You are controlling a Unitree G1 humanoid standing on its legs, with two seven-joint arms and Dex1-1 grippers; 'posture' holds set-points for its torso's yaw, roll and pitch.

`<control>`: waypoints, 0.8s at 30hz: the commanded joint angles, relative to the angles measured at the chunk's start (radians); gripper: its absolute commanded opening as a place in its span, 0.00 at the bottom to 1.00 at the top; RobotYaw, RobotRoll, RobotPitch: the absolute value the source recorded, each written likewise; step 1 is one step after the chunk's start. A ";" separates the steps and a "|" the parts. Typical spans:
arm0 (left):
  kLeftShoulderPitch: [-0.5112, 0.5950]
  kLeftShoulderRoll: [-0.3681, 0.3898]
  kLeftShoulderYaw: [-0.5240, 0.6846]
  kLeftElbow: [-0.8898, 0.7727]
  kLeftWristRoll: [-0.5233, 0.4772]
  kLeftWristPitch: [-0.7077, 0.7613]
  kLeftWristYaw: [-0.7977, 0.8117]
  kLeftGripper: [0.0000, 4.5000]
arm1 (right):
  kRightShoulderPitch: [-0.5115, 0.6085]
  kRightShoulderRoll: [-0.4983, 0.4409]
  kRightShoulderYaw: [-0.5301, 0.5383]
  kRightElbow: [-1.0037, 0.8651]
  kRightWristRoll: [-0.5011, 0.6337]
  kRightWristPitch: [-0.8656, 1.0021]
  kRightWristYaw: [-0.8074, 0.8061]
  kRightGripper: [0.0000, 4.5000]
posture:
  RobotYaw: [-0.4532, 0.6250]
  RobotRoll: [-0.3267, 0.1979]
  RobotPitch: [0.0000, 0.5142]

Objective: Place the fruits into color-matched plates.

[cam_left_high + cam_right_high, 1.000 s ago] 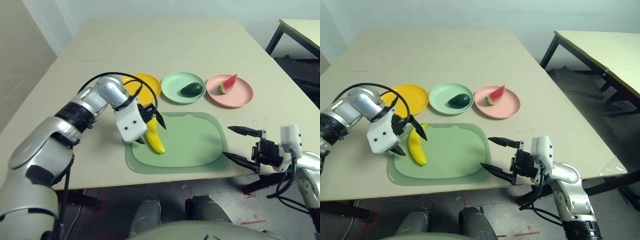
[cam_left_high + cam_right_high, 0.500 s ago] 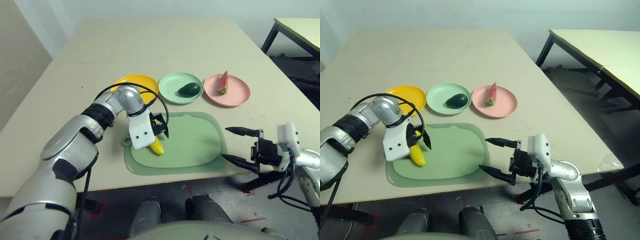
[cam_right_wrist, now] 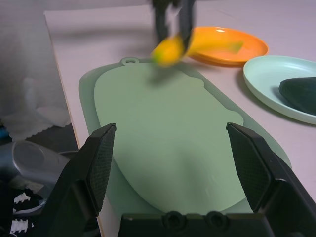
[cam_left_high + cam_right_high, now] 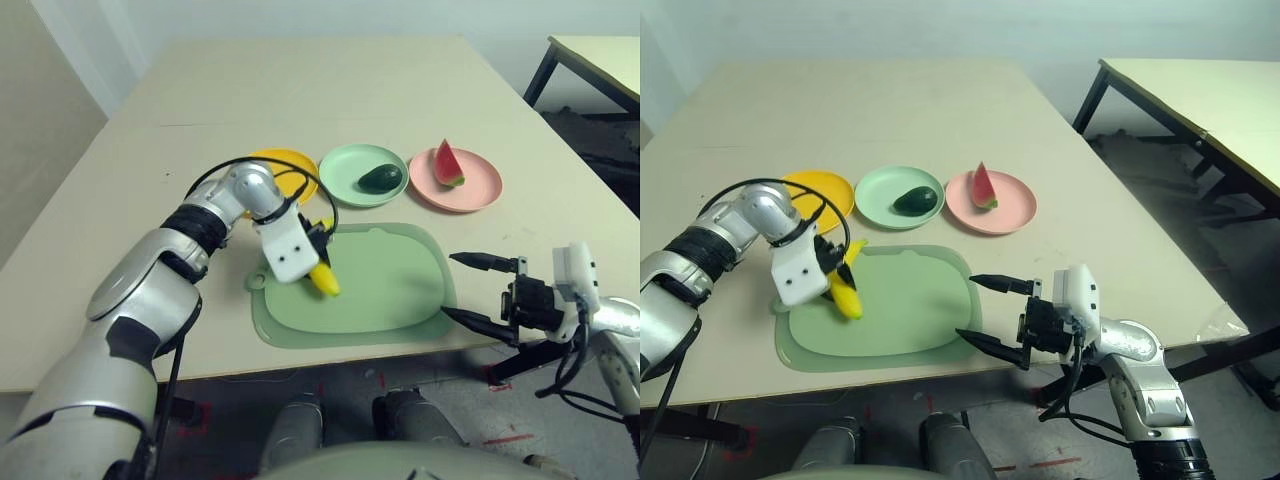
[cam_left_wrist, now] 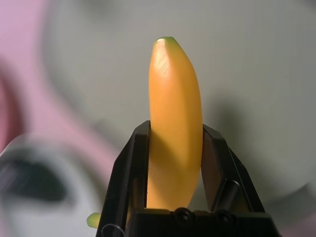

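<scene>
Banana (image 4: 327, 281) has left the green cutting mat (image 4: 390, 290), where it was lying 1 second ago, and it is now raised a little above the mat's left part. The watermelon wedge (image 4: 448, 168) has also rocked: its red tip, which leaned to the right, leans now to the left, but it remains inside the pink plate (image 4: 485, 188).

The left end effector (image 5: 176, 125) is pinching the banana between its 2 black fingers, 1 on each side of the fruit. The right end effector (image 4: 448, 285) is spread wide and holds nothing, beside the mat's right edge.

On the bench (image 4: 300, 90), the avocado (image 4: 380, 178) rests in the mint green plate (image 4: 343, 166). So 2 of the 3 fruits are already in their matching plates, and the step in hand seems to be the carrying of the banana, the last 1.

Next, the left arm should bring it forward to the yellow-orange plate (image 4: 828, 185), lift it enough to clear the rim, lower it inside and only then release. With a low path, the banana's end could catch the rim and push the plate away.
</scene>
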 commanded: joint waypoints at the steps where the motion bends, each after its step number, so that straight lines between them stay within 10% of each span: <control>1: -0.067 0.022 0.057 0.144 0.098 0.069 0.132 0.33 | 0.020 0.007 0.021 -0.017 -0.018 -0.006 -0.007 1.00 | 0.40 0.62 0.10; 19: -0.066 -0.037 0.036 0.382 0.531 0.436 0.827 0.33 | 0.051 0.009 0.028 -0.053 -0.043 -0.011 -0.065 1.00 | 0.35 0.62 0.11; 24: -0.050 -0.039 0.048 0.382 0.547 0.434 0.828 0.61 | 0.064 0.004 0.022 -0.067 -0.038 -0.003 -0.080 1.00 | 0.35 0.62 0.12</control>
